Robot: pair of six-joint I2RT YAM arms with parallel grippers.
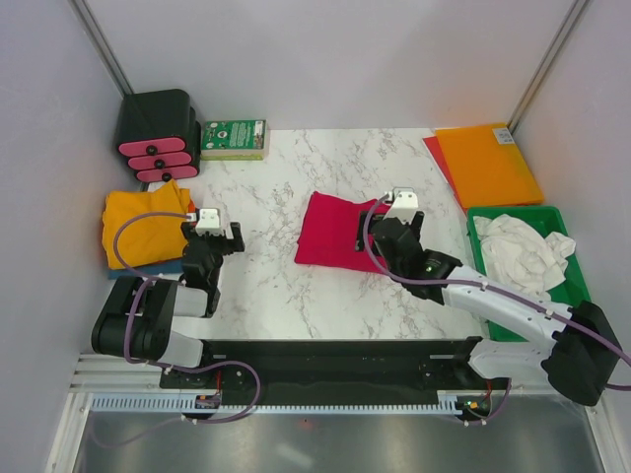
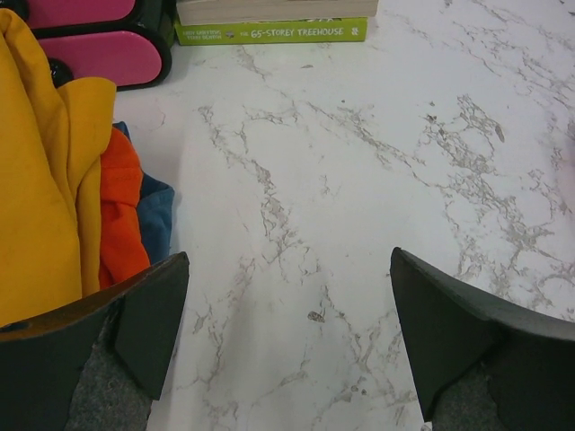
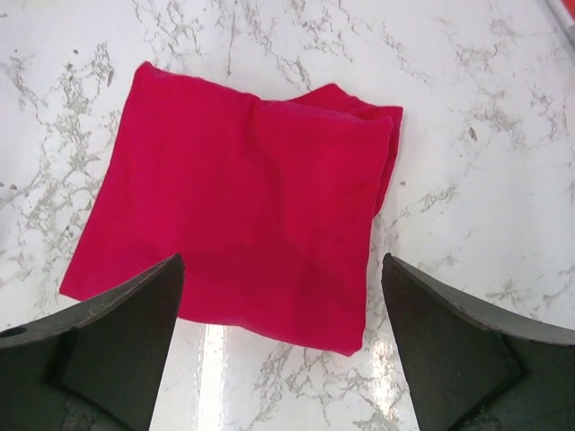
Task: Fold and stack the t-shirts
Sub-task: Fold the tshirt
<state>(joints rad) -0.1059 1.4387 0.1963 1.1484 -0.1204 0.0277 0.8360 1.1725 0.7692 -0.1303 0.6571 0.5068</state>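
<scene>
red shirt (image 1: 330,232) is lying in a rough folded square near the middle of the table (image 1: 286,296), flat, with loose layers showing at its far right corner in the right wrist view; right gripper (image 1: 378,219) is hovering over the shirt's right edge, fingers spread wide, gripping nothing; left gripper (image 1: 222,239) is hanging over bare marble just beside the yellow shirt (image 1: 143,222), fingers equally wide, also holding nothing; yellow shirt is sitting on a blue shirt (image 2: 157,215) at the left edge, looking like the stack; white shirt (image 1: 523,251) is waiting crumpled in the green tray (image 1: 572,286).

judging the step as moving the red square onto that stack; doing it well is probably meaning pinching through every layer at a folded edge, not the top ply alone, or the fold is likely opening on the lift; the loose corner is asking for care; bringing the left gripper to the opposite edge would be keeping the square taut and level in transit; laying it down squarely over the yellow shirt, releasing only once the cloth is resting.
</scene>
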